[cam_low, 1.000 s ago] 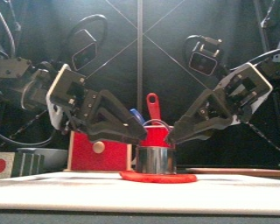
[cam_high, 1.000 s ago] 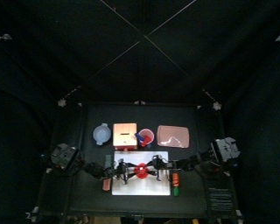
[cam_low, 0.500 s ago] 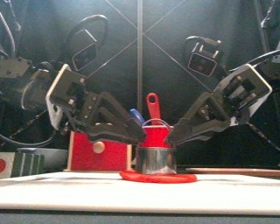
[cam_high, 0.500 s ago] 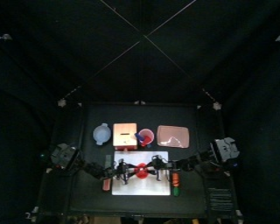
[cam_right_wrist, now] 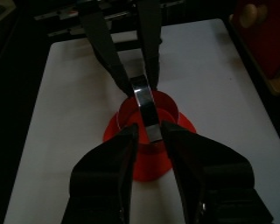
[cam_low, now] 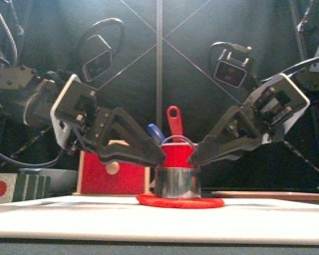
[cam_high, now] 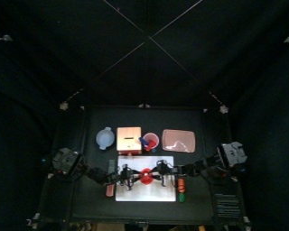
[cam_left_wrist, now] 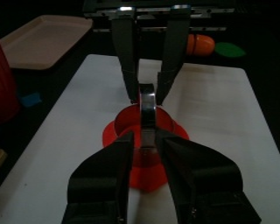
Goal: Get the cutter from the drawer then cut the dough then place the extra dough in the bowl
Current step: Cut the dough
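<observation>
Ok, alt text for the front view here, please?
The left gripper and right gripper both grip a round metal cutter standing on flat red dough on a white cutting board. A red cup stands behind.

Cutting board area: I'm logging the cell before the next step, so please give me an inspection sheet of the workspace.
Surface: white cutting board on the black table, bare apart from the dough.
Job's things: metal cutter stands on the red dough mid-board; wooden box and blue-grey bowl along the back.
Clutter: red cup with toy knives, pink tray, small toy foods beside the board.
Grippers: left gripper and right gripper meet over the cutter, jaws shut on its top from opposite sides.
Cables: black ones loop over the arms.
Surroundings: black curtains.
</observation>
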Available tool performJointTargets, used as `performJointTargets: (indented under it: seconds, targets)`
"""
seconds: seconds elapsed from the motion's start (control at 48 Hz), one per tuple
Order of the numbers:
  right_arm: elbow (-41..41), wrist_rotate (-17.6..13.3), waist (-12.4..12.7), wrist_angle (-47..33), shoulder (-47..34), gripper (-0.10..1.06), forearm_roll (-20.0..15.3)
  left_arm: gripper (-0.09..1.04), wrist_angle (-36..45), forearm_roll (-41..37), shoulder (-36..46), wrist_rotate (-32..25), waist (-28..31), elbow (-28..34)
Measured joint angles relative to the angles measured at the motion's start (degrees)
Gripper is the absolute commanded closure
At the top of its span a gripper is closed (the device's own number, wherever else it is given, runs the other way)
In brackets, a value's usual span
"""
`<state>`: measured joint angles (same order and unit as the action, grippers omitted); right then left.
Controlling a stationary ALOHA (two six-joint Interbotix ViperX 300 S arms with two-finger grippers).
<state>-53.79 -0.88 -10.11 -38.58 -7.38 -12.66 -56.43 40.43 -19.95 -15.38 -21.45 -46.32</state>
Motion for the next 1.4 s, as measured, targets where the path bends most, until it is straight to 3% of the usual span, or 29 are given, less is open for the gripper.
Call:
performJointTargets:
  seconds: [0.417, 0.625, 1.396]
  targets:
    - [0.3, 0.0, 0.3, 0.1, -1.0, 0.38, 0.0, 0.32, 0.3, -0.1, -0.6, 0.0, 0.1, 0.4]
    - [0.4, 0.0, 0.4, 0.8, -1.0, 0.39, 0.0, 0.39, 1.2, 0.0, -0.6, 0.1, 0.2, 0.4]
    - [0.8, -0.3, 0.3, 2.0, -1.7, 0.39, 0.0, 0.39, 2.9, 0.2, -1.6, 0.1, 0.4, 0.6]
